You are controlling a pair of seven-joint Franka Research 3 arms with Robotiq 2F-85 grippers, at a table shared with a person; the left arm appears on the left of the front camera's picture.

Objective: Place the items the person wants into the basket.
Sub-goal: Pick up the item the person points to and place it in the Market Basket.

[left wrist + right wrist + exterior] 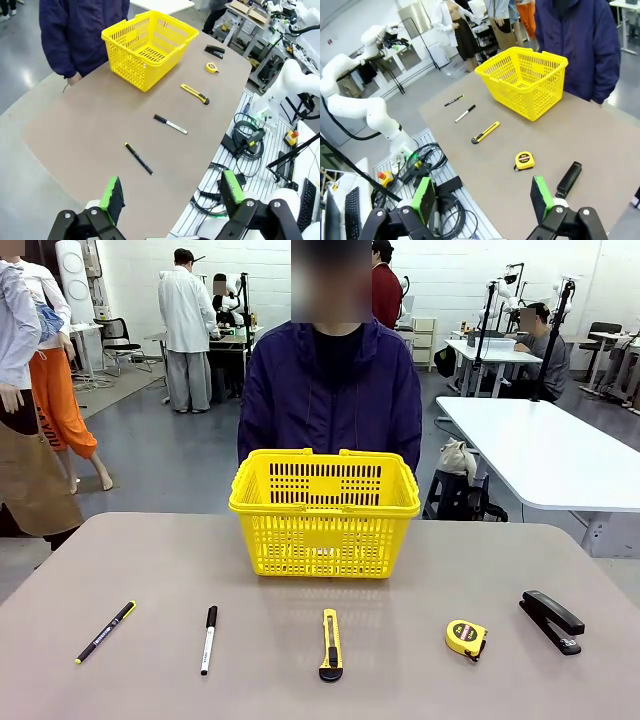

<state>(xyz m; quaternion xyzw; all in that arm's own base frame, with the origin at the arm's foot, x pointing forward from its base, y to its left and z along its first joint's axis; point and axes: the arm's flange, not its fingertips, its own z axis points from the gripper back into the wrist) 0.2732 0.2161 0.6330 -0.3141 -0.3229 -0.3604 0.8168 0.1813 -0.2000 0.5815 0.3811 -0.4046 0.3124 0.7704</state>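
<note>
Left to right along the near side of the table we see a thin black pen, the white marker, the utility knife, the tape measure and a black stapler, each lying apart from its neighbours. Behind the knife stands the yellow basket, with the person just beyond the far edge. Our left pincer and right pincer both gape wide, gripping nothing, well back from the items.
</note>
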